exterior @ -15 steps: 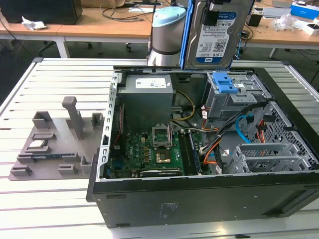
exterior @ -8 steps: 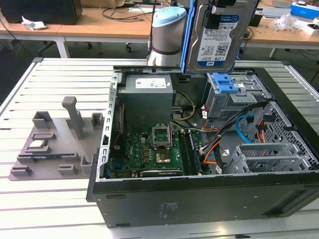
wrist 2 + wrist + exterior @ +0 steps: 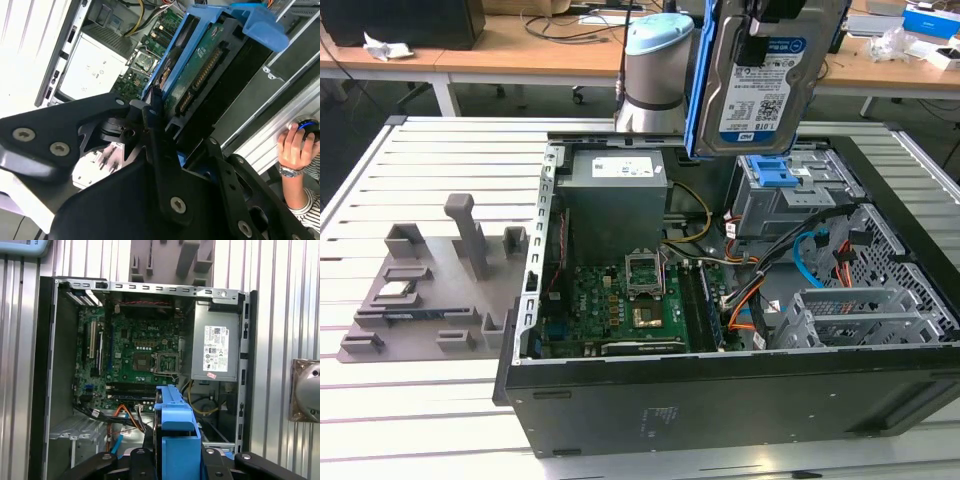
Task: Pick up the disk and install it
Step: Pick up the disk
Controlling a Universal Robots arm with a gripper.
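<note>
The gripper [image 3: 160, 110] is closed on the disk [image 3: 196, 70] at one end. Its black fingers [image 3: 142, 462] stand on either side of the blue bracket [image 3: 176, 432], only as far apart as what they clamp. In the second wrist view the green board and the connector row on the disk's underside face outward, bare.

In the exterior view the disk [image 3: 760, 85] hangs upright with its label toward the camera. It is in the air above the open case [image 3: 720, 395], toward the exterior view's right, and touches nothing below. Just under it is the bay [image 3: 775, 172] with a blue latch. Further away in the case are the power supply [image 3: 615, 190] and the motherboard [image 3: 620, 300].

By judgement, the disk is stiff and heavy for its size. Its smooth metal faces may slip, so a firm hold is needed. It is likely sensitive to knocks, and the bare board should not be pressed. The bracket's plastic sides look the safer place to hold, although plastic can flex a little.

Beyond the table [image 3: 420, 150] edge, a person's hand [image 3: 296, 150] shows in the second wrist view.
</note>
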